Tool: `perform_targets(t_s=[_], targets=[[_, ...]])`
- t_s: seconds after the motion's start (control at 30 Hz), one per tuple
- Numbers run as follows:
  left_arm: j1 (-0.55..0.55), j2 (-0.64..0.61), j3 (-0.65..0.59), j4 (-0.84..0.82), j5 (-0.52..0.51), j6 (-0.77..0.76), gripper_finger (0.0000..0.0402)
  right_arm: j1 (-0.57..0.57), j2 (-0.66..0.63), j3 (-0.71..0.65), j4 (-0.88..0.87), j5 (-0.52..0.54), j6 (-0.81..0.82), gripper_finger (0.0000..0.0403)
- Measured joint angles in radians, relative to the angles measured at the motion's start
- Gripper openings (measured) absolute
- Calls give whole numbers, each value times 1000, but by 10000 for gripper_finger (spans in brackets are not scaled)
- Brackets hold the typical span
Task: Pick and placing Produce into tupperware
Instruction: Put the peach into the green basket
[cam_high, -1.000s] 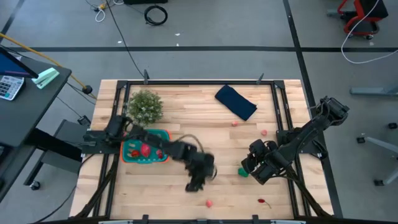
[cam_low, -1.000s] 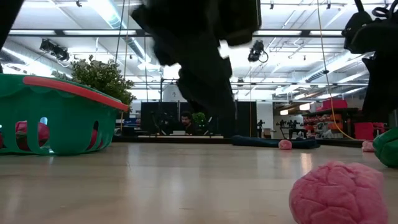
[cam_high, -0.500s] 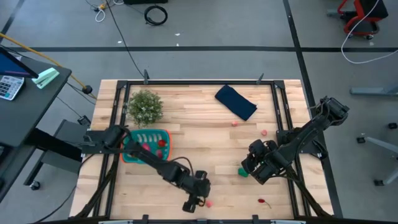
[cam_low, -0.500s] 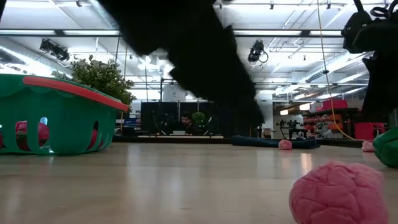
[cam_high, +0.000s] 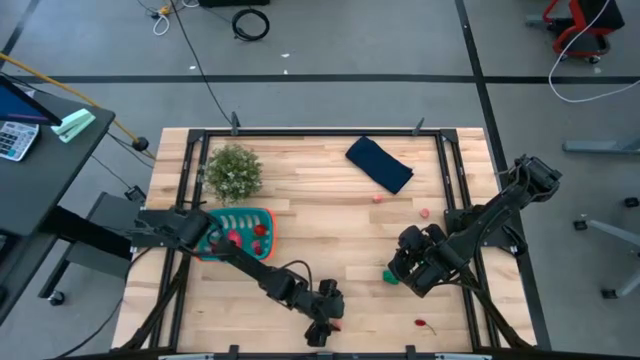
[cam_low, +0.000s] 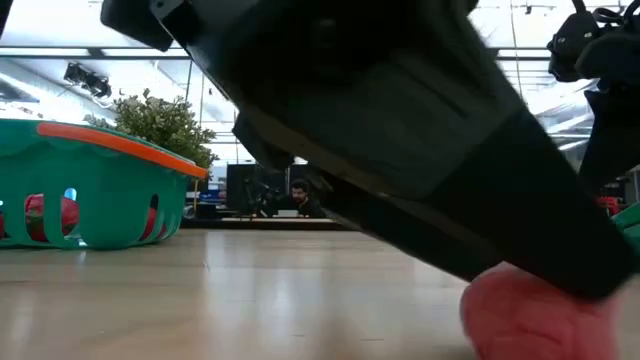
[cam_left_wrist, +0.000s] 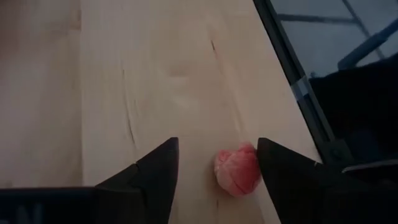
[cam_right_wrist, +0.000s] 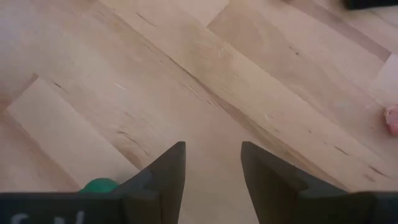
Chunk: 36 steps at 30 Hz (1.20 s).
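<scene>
A pink, lumpy toy fruit (cam_left_wrist: 236, 169) lies on the table near its near edge (cam_high: 337, 326) and fills the low view's corner (cam_low: 520, 320). My left gripper (cam_left_wrist: 217, 143) is open and low over it (cam_high: 322, 328), one finger on either side. The teal tupperware (cam_high: 235, 233) with its orange edge stands at the table's left, with red produce (cam_low: 40, 215) inside. My right gripper (cam_right_wrist: 212, 146) waits open at the table's right (cam_high: 405, 262), beside a green toy (cam_high: 390, 275). Two small pink pieces (cam_high: 378, 198) (cam_high: 424, 212) and a red one (cam_high: 425, 323) lie loose on the wood. My left gripper comes at the pink fruit from above with open fingers. The fruit rests on the table close against one finger (cam_left_wrist: 280, 168); whether that finger touches it, I cannot tell.
A bushy grey-green plant (cam_high: 233, 172) stands at the far left. A dark blue folded cloth (cam_high: 380, 163) lies at the far side. A black frame rail (cam_left_wrist: 292, 81) runs along the table edge close to the pink fruit. Bare wood lies across the table's middle.
My left gripper has swung from the table's middle toward the near edge and come down over the pink fruit; its arm now fills much of the low view. The right arm has kept still.
</scene>
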Motion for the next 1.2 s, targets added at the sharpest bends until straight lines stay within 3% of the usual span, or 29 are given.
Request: perform_targets(t_s=[0.7,1.2], targets=[[-8,26,2,17,-19,-208,155,7,0,0,5,28,-47,165],[-52,25,3,-27,-31,-210,162,7,0,0,25,26,-47,165]])
